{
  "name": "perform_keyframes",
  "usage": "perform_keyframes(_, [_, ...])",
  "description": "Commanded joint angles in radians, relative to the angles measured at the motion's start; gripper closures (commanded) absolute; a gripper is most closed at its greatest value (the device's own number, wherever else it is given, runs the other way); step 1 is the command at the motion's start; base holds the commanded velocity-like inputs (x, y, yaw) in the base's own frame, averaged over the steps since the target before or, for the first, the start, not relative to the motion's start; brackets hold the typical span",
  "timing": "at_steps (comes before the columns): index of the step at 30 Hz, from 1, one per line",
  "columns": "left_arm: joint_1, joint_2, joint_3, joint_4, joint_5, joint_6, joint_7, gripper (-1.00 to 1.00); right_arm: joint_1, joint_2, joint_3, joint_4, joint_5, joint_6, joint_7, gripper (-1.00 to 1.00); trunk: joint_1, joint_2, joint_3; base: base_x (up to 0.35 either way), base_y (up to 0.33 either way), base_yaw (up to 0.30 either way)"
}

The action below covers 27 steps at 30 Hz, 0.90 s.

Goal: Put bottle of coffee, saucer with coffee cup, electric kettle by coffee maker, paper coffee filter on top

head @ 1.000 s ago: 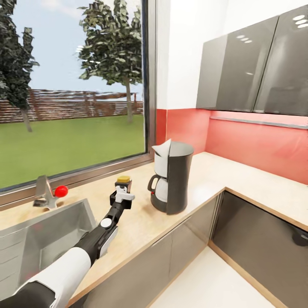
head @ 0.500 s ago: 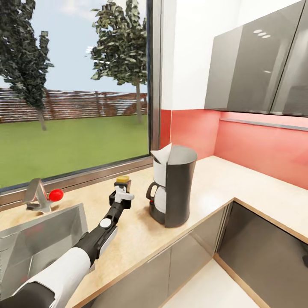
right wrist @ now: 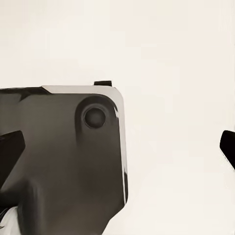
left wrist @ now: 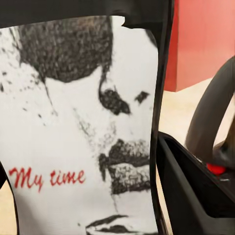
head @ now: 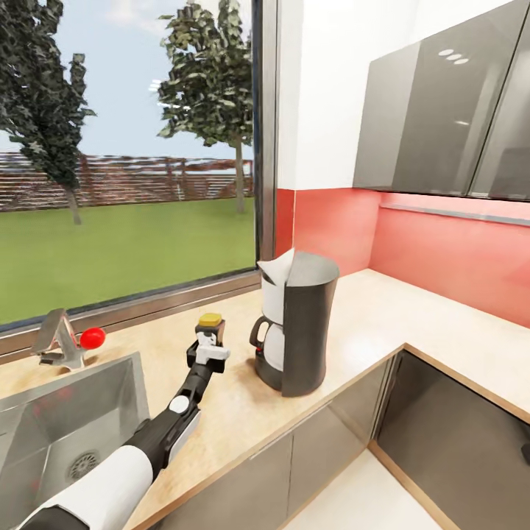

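I have the left gripper (head: 209, 349) clenched round the body of the bottle of coffee (head: 210, 329) just above the countertop (head: 368, 316), near the coffee maker (head: 298, 321) — rigid, probably slick-sided, so I grip mid-body.

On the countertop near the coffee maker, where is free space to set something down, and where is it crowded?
Bare countertop runs right of the coffee maker, up to the red backsplash and round the corner. A strip is also free in front of the machine, along the counter edge. It is tight on the machine's left: the left gripper holds the bottle of coffee there, with the sink beyond.
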Motion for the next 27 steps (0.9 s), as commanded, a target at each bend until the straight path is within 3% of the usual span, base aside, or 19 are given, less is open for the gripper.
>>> perform_keyframes(1, [0.000,0.000,-0.008,0.001,0.008,-0.004,0.007,1.00,0.000,0.000,-0.006,0.001,0.000,-0.004,0.001,-1.00,0.001,-0.001,0.000,0.235,-0.153,0.000])
perform_keyframes(18, [0.020,0.000,-0.008,0.001,0.009,-0.006,0.007,1.00,0.000,0.000,-0.004,0.001,-0.001,-0.004,0.001,-1.00,0.001,-0.001,0.000,0.145,-0.030,0.000])
perform_keyframes(27, [0.054,-0.002,-0.010,-0.003,0.008,-0.008,0.006,1.00,0.000,0.000,-0.004,0.001,0.000,-0.003,0.001,-1.00,0.001,-0.001,0.000,0.020,0.000,0.000])
